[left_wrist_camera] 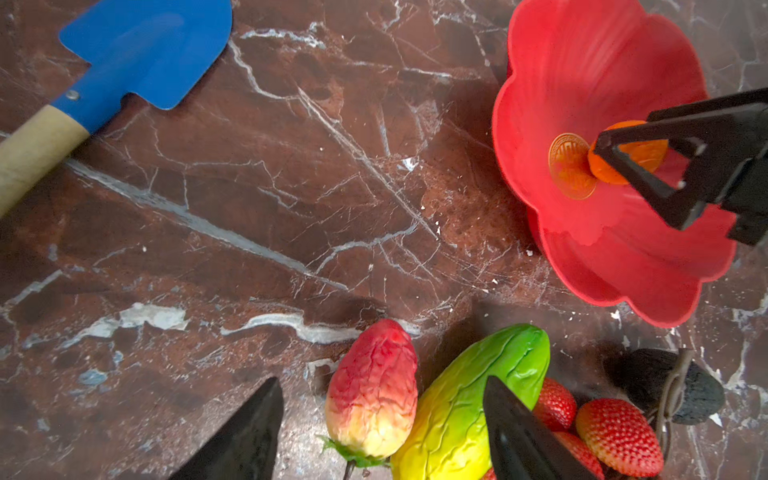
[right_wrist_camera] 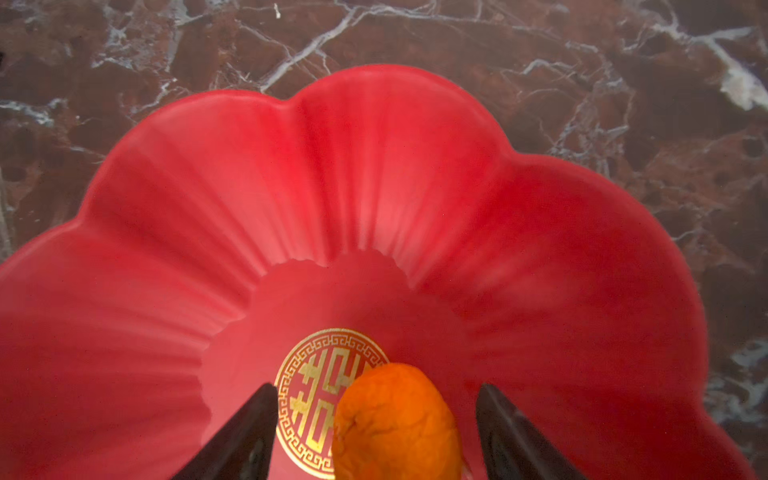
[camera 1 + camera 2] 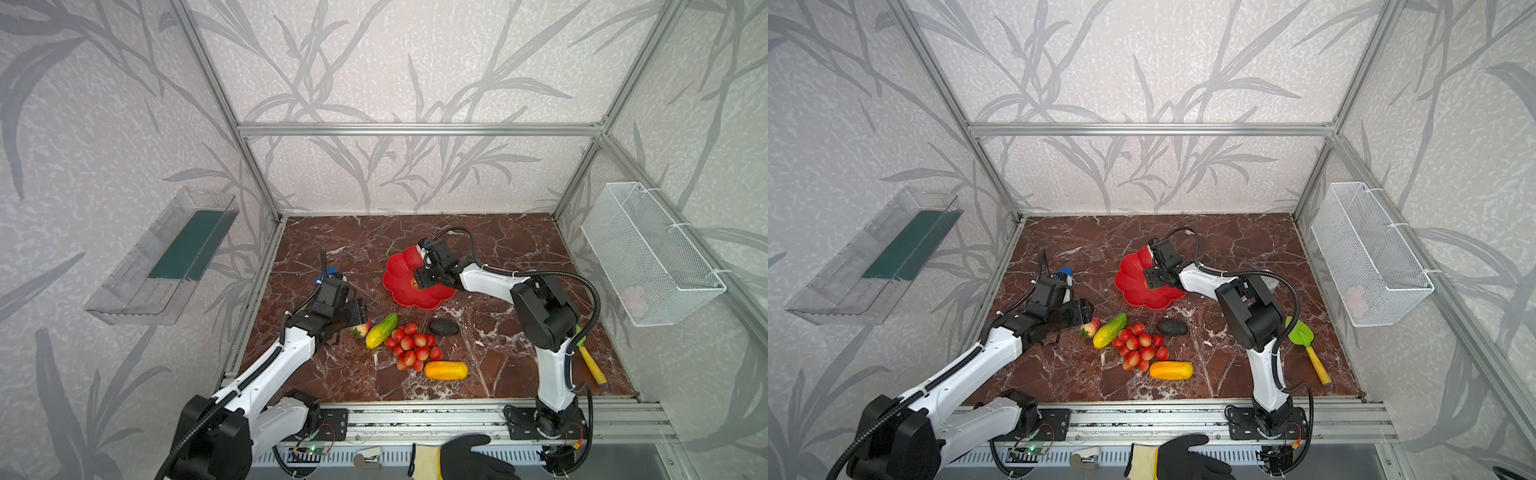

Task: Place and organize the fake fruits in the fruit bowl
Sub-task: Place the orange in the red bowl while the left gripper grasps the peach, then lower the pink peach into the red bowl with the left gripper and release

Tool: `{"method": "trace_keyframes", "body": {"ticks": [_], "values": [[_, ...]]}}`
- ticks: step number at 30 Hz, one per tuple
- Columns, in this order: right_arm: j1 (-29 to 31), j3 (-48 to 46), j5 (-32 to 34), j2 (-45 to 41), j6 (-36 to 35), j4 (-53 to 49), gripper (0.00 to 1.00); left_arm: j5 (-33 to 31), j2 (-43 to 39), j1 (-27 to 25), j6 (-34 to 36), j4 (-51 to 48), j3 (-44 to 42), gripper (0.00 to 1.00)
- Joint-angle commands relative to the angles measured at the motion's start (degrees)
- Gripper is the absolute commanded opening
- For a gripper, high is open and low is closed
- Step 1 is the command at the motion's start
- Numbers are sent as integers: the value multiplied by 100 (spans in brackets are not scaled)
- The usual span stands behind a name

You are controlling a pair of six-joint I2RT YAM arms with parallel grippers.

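One small orange [image 2: 395,419] lies in the red, flower-shaped fruit bowl [image 2: 374,166], beside its gold emblem. The right gripper [image 2: 376,388] straddles it with jaws spread and clear of the peel, apparently a drop-off.

Five fruits wait outside, clustered near the bowl:
- strawberry [image 1: 372,390]
- green-yellow oblong [image 1: 465,407]
- red berry bunch [image 3: 411,347]
- dark avocado [image 3: 444,327]
- yellow-orange oblong [image 3: 445,370]

The left gripper [image 1: 382,380], jaws wide and empty, hovers over the strawberry, likely the next pick.

The table [image 3: 332,249] is red-brown veined marble. Leaf-patterned walls enclose it, carrying a wire basket [image 3: 648,253] and a clear tray [image 3: 166,257].

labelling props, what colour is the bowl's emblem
Gold emblem on the red bowl; clearest in the right wrist view.
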Motion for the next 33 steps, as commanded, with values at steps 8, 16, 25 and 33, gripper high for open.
{"method": "trace_keyframes", "body": {"ticks": [8, 16, 25, 33], "values": [[-74, -1156, 111, -2250, 326, 646, 91, -233, 695, -362, -50, -354, 145, 74], [-133, -1984, 118, -3205, 540, 695, 95, -347, 1477, -418, -144, -188, 220, 71], [-271, -2256, 114, -3409, 614, 767, 95, -503, 1822, -420, 22, -155, 459, 39], [-338, -2424, 3, -3463, 648, 687, 95, -239, 1115, -438, 436, -224, 988, 35]]}}
